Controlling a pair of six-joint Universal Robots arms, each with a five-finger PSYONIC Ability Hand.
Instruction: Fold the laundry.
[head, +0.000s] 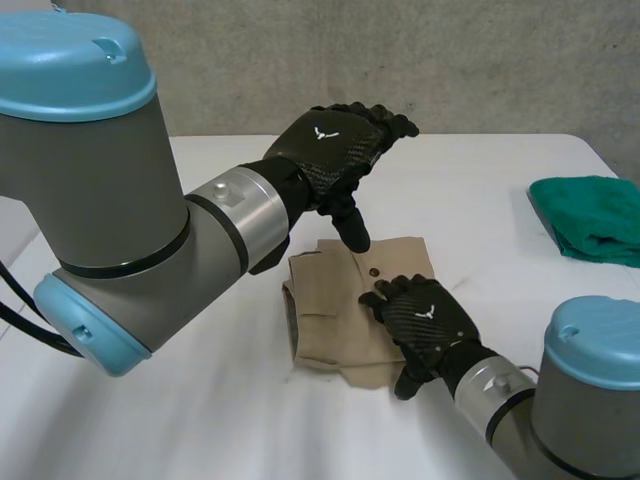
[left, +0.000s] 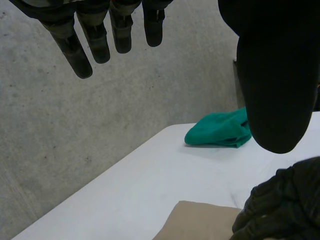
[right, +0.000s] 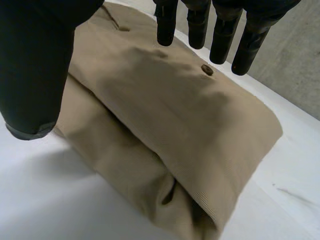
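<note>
The robot's left arm (head: 120, 200) filled the left of the head view, reaching in over a white table (head: 200, 420). Its left hand (head: 335, 150) hung above the table, clear of everything, with the fingers (left: 82, 55) straight and loosely spread and the thumb pointing down toward the cloth below. It held nothing.

Just below and right of that thumb, in the middle of the table, lay the laundry: a tan garment (head: 330, 320) folded into a thick, roughly square bundle. A small brown button (right: 207, 70) sat on its top layer. Along one side, the folded layers were stacked with a rounded fold showing.

The right hand (head: 425, 320) was spread over the right part of the tan garment, near the button, palm down. Its fingers (right: 167, 25) were straight and apart, gripping nothing, and the thumb stood off to one side of the bundle. Whether the fingertips actually pressed the cloth could not be told.

Well apart from the garment, at the table's far right edge, a green cloth (head: 590, 215) lay bunched in a heap. A grey wall (head: 480, 60) rose behind the table.
</note>
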